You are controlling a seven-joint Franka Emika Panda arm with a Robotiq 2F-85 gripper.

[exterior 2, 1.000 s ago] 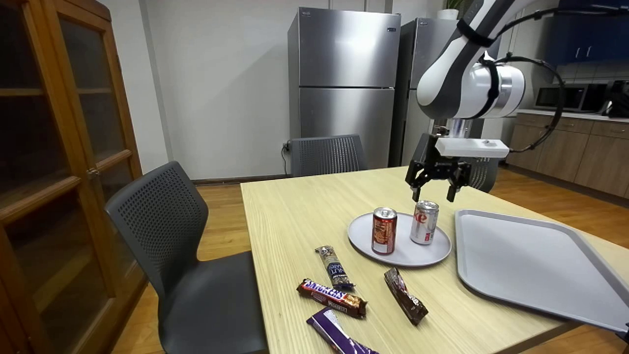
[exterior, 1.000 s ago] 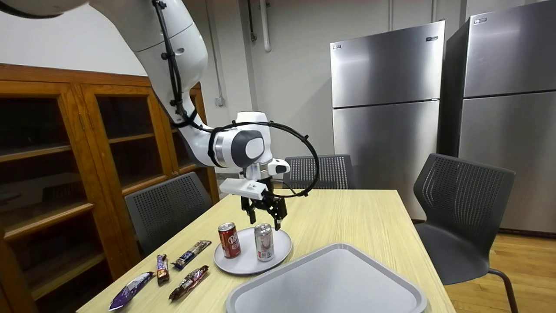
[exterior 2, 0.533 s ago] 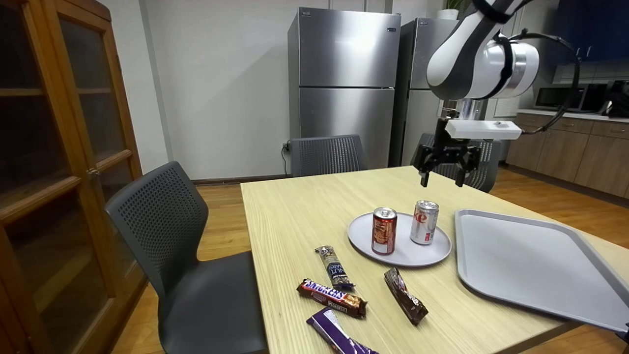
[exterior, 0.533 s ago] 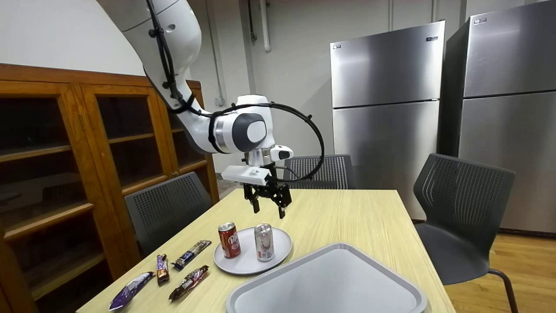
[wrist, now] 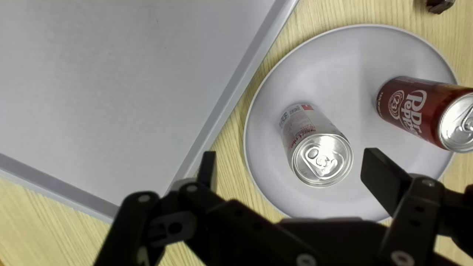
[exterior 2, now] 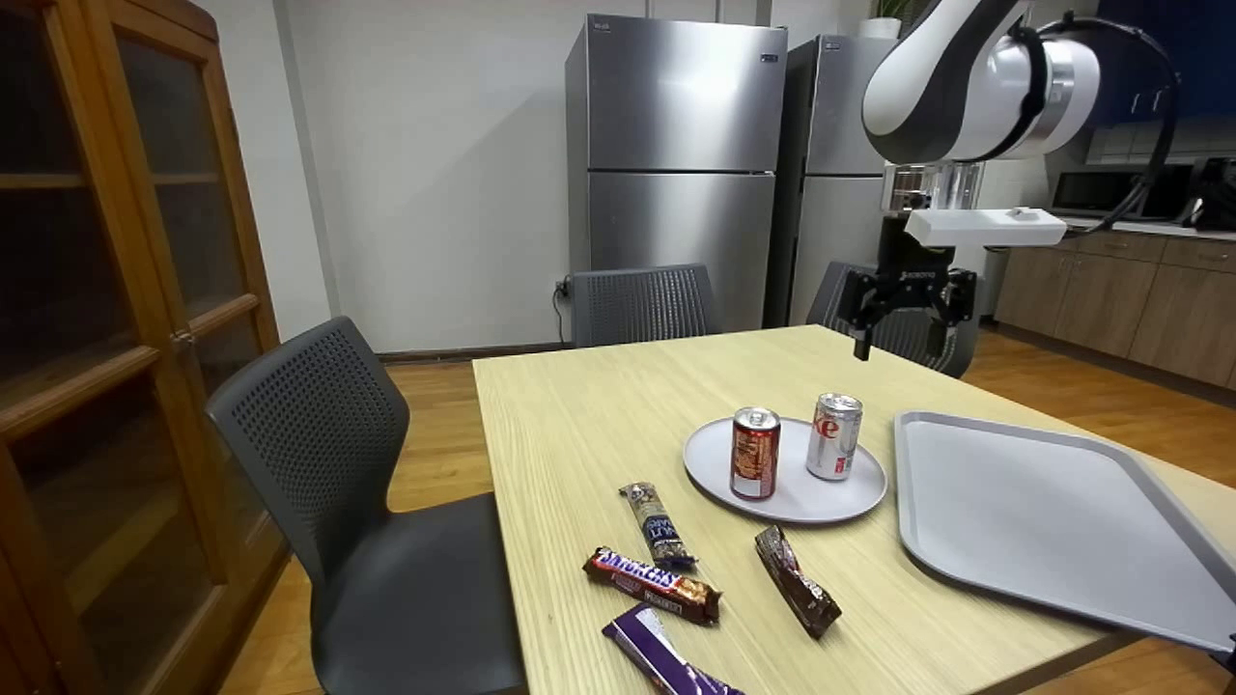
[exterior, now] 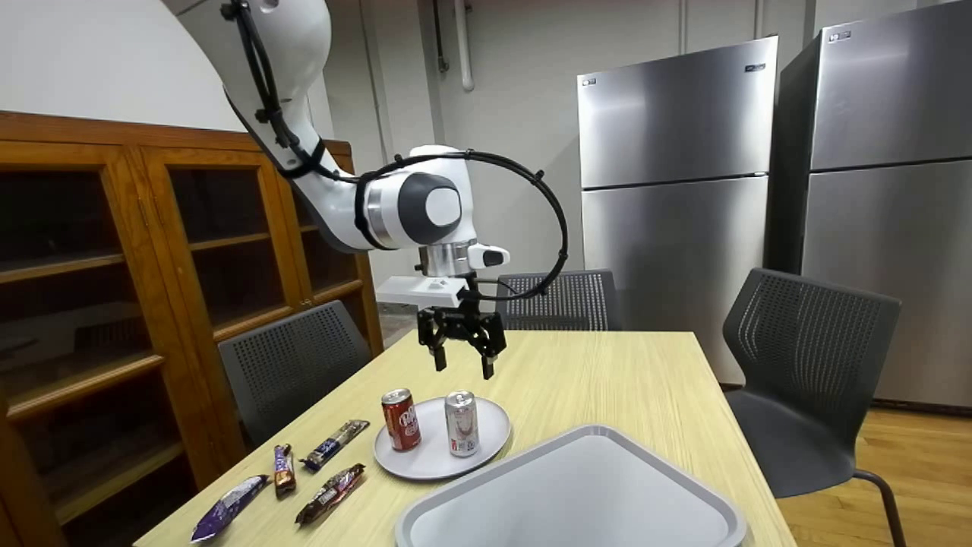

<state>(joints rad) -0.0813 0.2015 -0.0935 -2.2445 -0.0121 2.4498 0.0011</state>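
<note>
The fingers [wrist: 384, 177] stand wide apart, and the gripper [exterior: 464, 366] hangs in the air near the far rim of the round plate [wrist: 343, 66].

Two steel refrigerators [exterior: 676, 228] rise beyond the far edge of the table [exterior: 600, 372], and a wooden cabinet [exterior: 156, 243] with glazed doors stands off its left edge. The table itself is pale wood, with dark chairs [exterior: 809, 342] at its left, far and right edges. The big grey tray [exterior: 585, 494] lies toward the table's near edge. To the left of the tray in both exterior views sits the plate, and the wrist view shows a strip of wood between their rims. On it, upright and apart, stand the silver can [wrist: 317, 147] on the tray side, nearest the gripper, and the red Dr Pepper can [wrist: 421, 111] by the opposite rim. In the table's near left part lie a nut bar [exterior 2: 659, 526], a Snickers [exterior 2: 653, 585], a purple bar [exterior 2: 661, 653] and, one end close to the plate's near rim, a dark brown bar [exterior 2: 798, 584].
</note>
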